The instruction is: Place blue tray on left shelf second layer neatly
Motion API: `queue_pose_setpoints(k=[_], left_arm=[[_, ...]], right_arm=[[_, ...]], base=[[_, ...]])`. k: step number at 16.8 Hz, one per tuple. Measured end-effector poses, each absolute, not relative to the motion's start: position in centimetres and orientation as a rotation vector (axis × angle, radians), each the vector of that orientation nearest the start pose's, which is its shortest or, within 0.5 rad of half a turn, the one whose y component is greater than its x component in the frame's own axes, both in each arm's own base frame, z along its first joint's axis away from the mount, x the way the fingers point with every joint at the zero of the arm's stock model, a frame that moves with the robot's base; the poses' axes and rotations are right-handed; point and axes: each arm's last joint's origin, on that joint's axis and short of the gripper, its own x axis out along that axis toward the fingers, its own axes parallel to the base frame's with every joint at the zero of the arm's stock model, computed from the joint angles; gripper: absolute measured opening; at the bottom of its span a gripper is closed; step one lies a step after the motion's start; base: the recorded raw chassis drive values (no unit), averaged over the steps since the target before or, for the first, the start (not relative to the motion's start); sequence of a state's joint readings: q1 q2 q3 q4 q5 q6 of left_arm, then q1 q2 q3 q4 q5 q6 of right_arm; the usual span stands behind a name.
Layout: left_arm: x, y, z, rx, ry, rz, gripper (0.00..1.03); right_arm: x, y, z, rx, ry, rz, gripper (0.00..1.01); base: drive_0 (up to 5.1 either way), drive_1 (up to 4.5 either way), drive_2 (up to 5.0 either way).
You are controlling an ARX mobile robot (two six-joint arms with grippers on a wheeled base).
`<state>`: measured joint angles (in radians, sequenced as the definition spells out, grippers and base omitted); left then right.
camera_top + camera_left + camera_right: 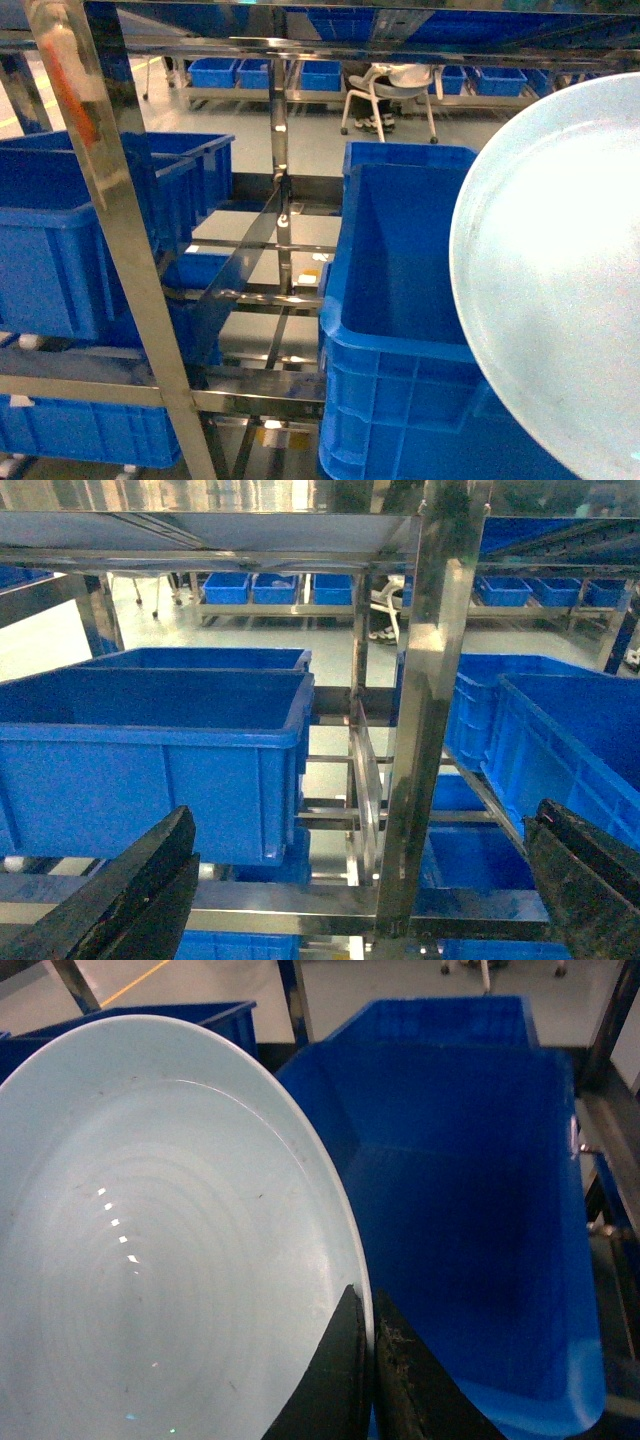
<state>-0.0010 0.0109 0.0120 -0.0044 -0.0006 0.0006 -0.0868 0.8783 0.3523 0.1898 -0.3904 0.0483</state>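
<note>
The blue tray (pixel 560 280), a pale round dish, is held tilted on edge at the right of the head view, over a deep blue crate (pixel 400 300). My right gripper (pixel 371 1332) is shut on the tray's rim (pixel 352 1250), one finger inside the dish and one outside. The left shelf is a shiny steel rack with an angled upright (pixel 120 230). Its mid-height tier, which I take for the second layer (pixel 80 388), carries blue crates (pixel 60 240). My left gripper (pixel 360 890) is open wide and empty, facing that rack; it is out of the head view.
A steel upright (pixel 425 730) and cross rails (pixel 280 910) stand just ahead of the left gripper. Blue crates (pixel 150 760) fill the tiers on both sides and below. Farther back are a grey floor, a white chair (pixel 390 90) and more crates.
</note>
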Motion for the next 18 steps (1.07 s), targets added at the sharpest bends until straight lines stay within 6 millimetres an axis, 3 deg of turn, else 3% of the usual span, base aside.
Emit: queue_pose_setpoints(k=[6,13,18], left_arm=[[9.8,0.0,16.6,0.0,0.003,0.0,0.98],[9.8,0.0,16.6,0.0,0.003,0.0,0.98],[9.8,0.0,16.6,0.0,0.003,0.0,0.98]], right_arm=[[22.7,-1.7,18.1,0.358,0.688,0.243,0.02],[29.2,-3.0,16.5,0.497,0.754,0.185,0.02],[34.4,-2.4,15.3,0.549,0.776,0.163,0.02]], base=[[0.0,0.0,0.0],[0.0,0.0,0.0],[0.0,0.0,0.0]])
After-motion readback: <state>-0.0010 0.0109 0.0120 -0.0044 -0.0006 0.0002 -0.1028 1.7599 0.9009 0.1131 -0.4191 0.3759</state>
